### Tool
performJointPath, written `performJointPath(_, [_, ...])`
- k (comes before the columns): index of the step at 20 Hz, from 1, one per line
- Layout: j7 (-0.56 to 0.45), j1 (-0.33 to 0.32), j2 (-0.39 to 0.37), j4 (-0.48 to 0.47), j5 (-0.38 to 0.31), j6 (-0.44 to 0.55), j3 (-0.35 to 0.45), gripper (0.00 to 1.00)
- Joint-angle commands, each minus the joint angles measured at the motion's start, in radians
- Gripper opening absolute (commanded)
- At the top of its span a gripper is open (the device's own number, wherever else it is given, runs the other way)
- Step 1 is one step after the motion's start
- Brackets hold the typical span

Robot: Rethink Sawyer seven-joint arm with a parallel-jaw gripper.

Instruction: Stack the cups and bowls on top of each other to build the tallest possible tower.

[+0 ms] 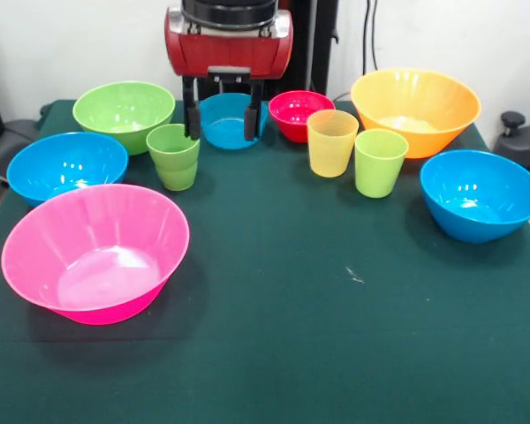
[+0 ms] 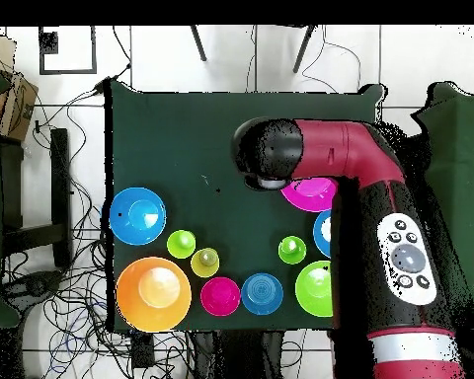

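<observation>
My gripper (image 1: pixel 223 124) hangs open high above the table's middle, its dark fingers (image 1: pixel 193 119) framing the small blue bowl (image 1: pixel 232 121) (image 2: pixel 262 293) beyond; they do not touch it. A green cup (image 1: pixel 174 156) (image 2: pixel 292 250), seemingly nested in another, stands just left of it. To the right are the small red bowl (image 1: pixel 300 115), yellow-orange cup (image 1: pixel 332 141) and lime cup (image 1: pixel 380 162). The large pink bowl (image 1: pixel 95 252) sits front left and the orange bowl (image 1: pixel 415 110) back right. No tower stands; every bowl rests on the cloth.
Medium bowls ring the dark green cloth (image 1: pixel 283 336): green (image 1: pixel 124 113) and blue (image 1: pixel 67 166) on the left, another blue (image 1: pixel 481 194) on the right. In the overhead view the arm (image 2: pixel 379 227) covers part of the pink bowl (image 2: pixel 310 194).
</observation>
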Motion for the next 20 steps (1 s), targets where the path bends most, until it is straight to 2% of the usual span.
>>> performJointPath(1, [-0.429, -0.054, 0.160, 0.010, -0.155, -0.074, 0.145, 1.00])
performJointPath(4, [-0.425, -0.093, 0.211, 0.020, -0.198, -0.169, 0.169, 1.00])
performJointPath(8, [-0.448, -0.116, 0.277, -0.025, -0.252, -0.233, 0.205, 1.00])
performJointPath(11, [-0.499, -0.126, 0.332, -0.089, -0.264, -0.196, 0.232, 1.00])
performJointPath(18, [-0.548, -0.129, 0.370, -0.176, -0.280, -0.129, 0.265, 1.00])
performJointPath(20, [-0.536, -0.123, 0.376, -0.177, -0.285, -0.136, 0.265, 1.00])
